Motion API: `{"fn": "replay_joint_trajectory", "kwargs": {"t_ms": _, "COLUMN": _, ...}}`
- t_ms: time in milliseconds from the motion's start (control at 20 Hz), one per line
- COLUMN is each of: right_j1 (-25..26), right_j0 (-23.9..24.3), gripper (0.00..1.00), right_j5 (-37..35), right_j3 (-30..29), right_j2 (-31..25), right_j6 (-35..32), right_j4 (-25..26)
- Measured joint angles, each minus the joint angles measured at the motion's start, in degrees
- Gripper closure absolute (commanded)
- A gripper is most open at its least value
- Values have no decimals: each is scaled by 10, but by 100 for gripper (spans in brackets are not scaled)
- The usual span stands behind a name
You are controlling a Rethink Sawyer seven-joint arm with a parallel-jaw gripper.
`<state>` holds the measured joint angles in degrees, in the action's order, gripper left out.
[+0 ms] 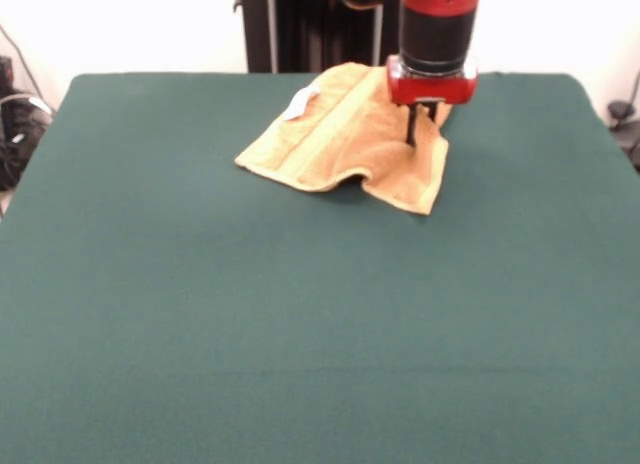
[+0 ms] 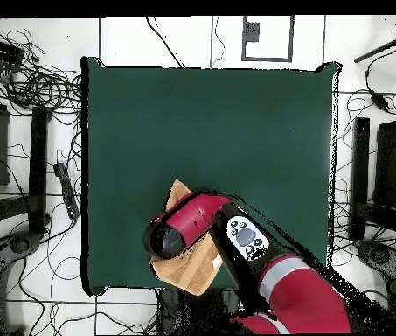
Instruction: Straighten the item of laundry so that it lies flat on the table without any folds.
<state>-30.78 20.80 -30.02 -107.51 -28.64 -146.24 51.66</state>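
Observation:
The item of laundry [image 1: 340, 134], an orange-tan towel with a paler band and a small white tag [image 1: 297, 108], lies at the table's far side, close to the robot. It is rumpled, with a raised ridge and a curled front edge. My gripper [image 1: 420, 134] comes straight down onto the towel's right part, and its dark fingers are close together, pinching the cloth. In the overhead view the red arm [image 2: 188, 229] covers most of the towel [image 2: 194, 273] and hides the gripper. The table [image 1: 300, 334] is dark green.
The towel's far edge lies near the table's edge by the pedestal [image 1: 300, 24]. Outside the table [image 2: 210, 122], cables [image 2: 26, 79] and stands lie on the floor.

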Motion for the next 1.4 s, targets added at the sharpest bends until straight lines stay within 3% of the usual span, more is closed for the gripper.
{"fn": "replay_joint_trajectory", "kwargs": {"t_ms": 1400, "right_j1": -35, "right_j0": 36, "gripper": 100, "right_j5": 0, "right_j3": 8, "right_j2": -80, "right_j6": 0, "right_j4": -12}}
